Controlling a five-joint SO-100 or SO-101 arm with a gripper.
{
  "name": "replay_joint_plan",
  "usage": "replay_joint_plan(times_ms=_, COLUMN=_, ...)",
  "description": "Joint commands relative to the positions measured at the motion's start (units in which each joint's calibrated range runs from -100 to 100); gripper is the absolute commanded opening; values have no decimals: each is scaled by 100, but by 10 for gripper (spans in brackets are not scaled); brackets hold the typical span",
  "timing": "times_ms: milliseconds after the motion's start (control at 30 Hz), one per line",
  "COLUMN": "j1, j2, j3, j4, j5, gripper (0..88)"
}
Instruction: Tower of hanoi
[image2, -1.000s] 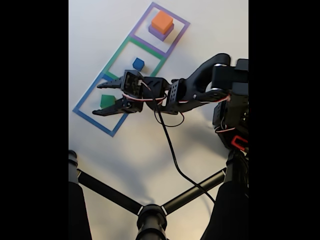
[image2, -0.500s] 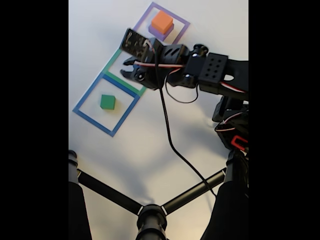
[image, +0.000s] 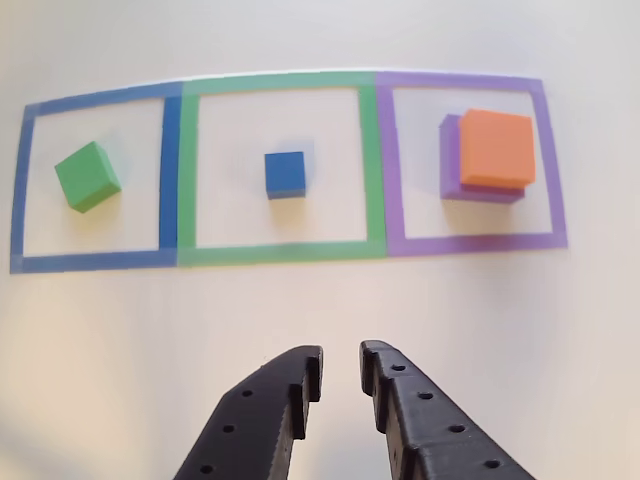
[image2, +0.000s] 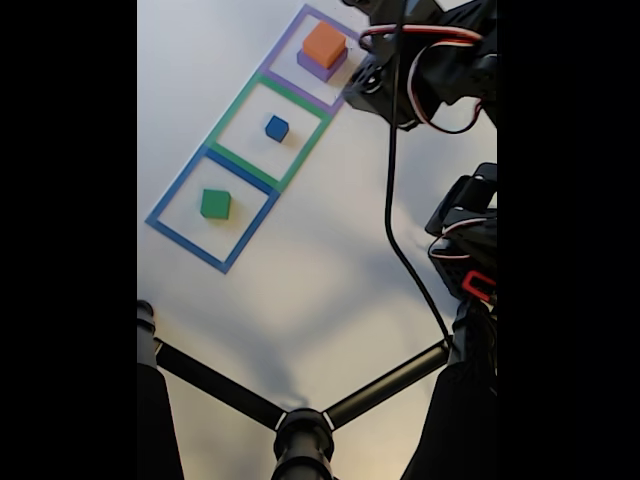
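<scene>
Pincer (image: 340, 375) empty, its two black fingers nearly together with a thin gap between them, poised over bare worktop (image: 320, 310) short of the taped row. Three squares run along the worktop's far side in the other view: the blue frame (image: 95, 180) toward the left edge holds the green cube (image: 88, 175), the green frame (image: 280, 165) in the middle holds the small blue cube (image: 285, 173), and the purple frame (image: 470, 160) toward the right edge holds the orange block (image: 497, 148) sitting on the purple block (image: 480, 188). My guess is the blue cube goes next — smallest piece, lying straight ahead of the fingers. To do it well, the jaws need spreading wider than the cube before descending, coming down square to its faces and centred, so neither finger nudges it off — then closing gently and lifting straight up, clear of the green tape.
</scene>
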Motion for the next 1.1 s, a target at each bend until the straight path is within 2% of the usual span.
replay_joint_plan(times_ms=0, j1=394, j2=-353, j3=-26, j4=156, j5=0, gripper=0)
replay_joint_plan(times_ms=133, j1=592, j2=-705, j3=555, j4=-79, j5=0, gripper=25)
replay_joint_plan(times_ms=167, j1=623, j2=-842, j3=828, j4=-273, j5=0, gripper=50)
replay_joint_plan(times_ms=200, j1=638, j2=-970, j3=1128, j4=-524, j5=0, gripper=115)
replay_joint_plan(times_ms=367, j1=844, j2=-1603, j3=2936, j4=-2126, j5=0, gripper=228)
replay_joint_plan(times_ms=467, j1=867, j2=-1747, j3=3845, j4=-3098, j5=0, gripper=245)
replay_joint_plan(times_ms=700, j1=935, j2=-1723, j3=6017, j4=-5858, j5=0, gripper=360)
replay_joint_plan(times_ms=833, j1=950, j2=-1419, j3=6734, j4=-7112, j5=0, gripper=371)
replay_joint_plan(times_ms=1067, j1=912, j2=128, j3=7789, j4=-10188, j5=0, gripper=380)
